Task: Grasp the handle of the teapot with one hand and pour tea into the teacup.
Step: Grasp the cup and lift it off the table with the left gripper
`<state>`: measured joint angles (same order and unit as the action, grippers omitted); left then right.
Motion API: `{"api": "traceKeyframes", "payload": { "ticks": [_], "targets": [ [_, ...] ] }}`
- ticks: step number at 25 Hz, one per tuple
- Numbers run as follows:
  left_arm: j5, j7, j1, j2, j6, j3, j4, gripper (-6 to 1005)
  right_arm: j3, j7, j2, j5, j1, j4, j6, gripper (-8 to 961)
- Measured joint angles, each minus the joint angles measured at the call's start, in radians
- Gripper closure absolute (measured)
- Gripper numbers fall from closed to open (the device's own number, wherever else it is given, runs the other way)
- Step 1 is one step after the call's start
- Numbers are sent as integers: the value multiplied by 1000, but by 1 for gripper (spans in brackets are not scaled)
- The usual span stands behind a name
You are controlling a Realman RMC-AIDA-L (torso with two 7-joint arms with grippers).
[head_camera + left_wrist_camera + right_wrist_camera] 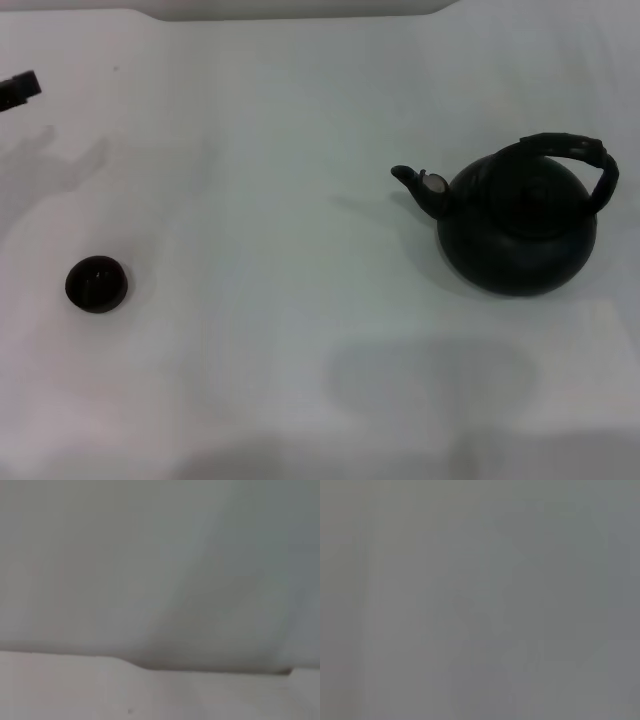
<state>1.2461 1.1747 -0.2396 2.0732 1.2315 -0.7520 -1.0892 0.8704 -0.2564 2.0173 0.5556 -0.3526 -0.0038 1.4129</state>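
The round matte-black teapot (518,235) stands upright on the white table at the right, its short spout (415,185) pointing left. Its thick black arched handle (575,155) rises over the top, leaning to the right side. The tiny dark teacup (96,284) sits far to the left, well apart from the teapot. Only a black tip of my left gripper (20,88) pokes in at the far left edge, above the teacup and clear of it. My right gripper is out of view. Both wrist views show only blank pale surface.
The white table (280,200) spreads between teacup and teapot. Its far edge runs along the top of the head view. A faint grey shadow patch lies on the table in front of the teapot.
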Motion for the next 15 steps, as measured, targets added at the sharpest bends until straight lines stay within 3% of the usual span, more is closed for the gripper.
{"api": "traceKeyframes", "payload": {
  "ticks": [6, 12, 15],
  "targets": [
    [-341, -321, -40, -5, 142, -87, -284, 198, 2, -4, 0, 1, 0, 1, 8, 68],
    [-505, -423, -138, -7, 378, -137, -365, 198, 2, -4, 1, 0, -2, 1, 30, 69],
    [-578, -445, -157, -4, 432, -187, -385, 198, 1, -5, 2, 0, -1, 1, 38, 69]
  ]
}}
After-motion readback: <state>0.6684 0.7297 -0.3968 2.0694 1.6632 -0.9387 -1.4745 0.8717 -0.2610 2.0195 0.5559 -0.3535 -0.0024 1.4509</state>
